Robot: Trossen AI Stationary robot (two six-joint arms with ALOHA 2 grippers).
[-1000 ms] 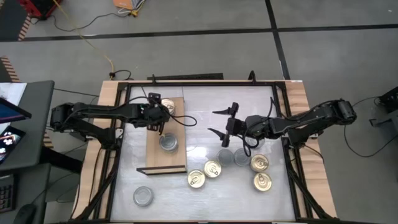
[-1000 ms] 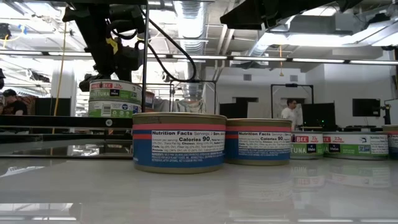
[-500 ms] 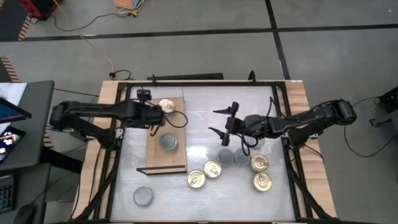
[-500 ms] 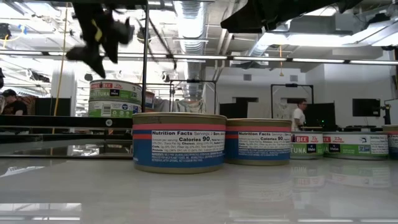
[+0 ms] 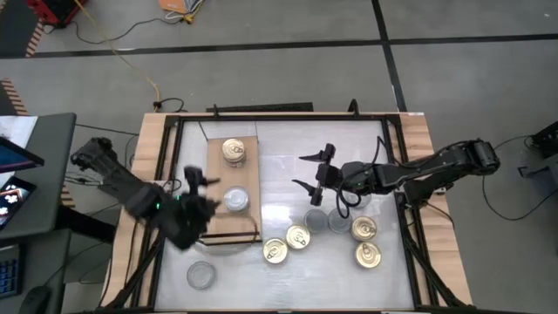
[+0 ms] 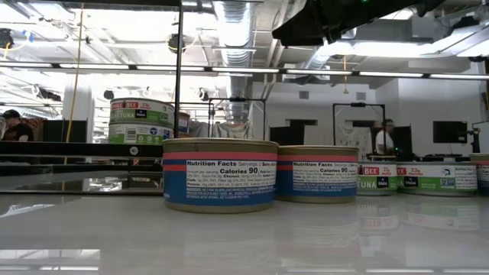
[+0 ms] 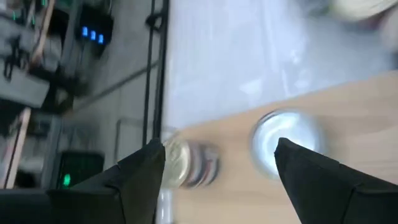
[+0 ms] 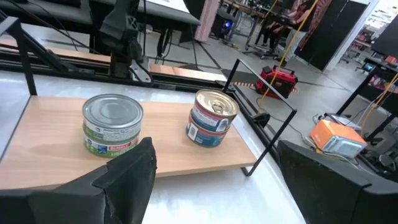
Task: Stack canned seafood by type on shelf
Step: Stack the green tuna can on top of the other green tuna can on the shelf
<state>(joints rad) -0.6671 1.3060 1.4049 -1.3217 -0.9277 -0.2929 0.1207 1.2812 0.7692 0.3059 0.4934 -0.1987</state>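
The shelf (image 5: 228, 225) is a tan board on the table's left half. On its far end stands a gold-topped stack of tins (image 5: 233, 151) (image 7: 186, 165) (image 8: 212, 118), and at its middle a silver-topped stack of two. In the low view the silver-topped stack shows two tins high. My left gripper (image 5: 199, 194) (image 7: 217, 163) hangs open and blurred over the shelf's left edge, beside the silver tins. My right gripper (image 5: 312, 173) (image 8: 214, 167) is open above the table, right of the shelf, holding nothing.
Loose tins lie on the white table right of the shelf: silver-topped ones (image 5: 316, 220) (image 5: 337, 222) and gold-topped ones (image 5: 297, 236) (image 5: 275, 251) (image 5: 364, 228) (image 5: 367, 255). One silver tin (image 5: 200, 275) sits near the near-left corner. Wooden side rails (image 5: 154, 139) and a black frame edge the table.
My left gripper has left the gold-topped stack at the shelf's far end. It rose and swung quickly toward the table's near left, to the shelf's left edge beside the silver tins. The stack stays where it was.
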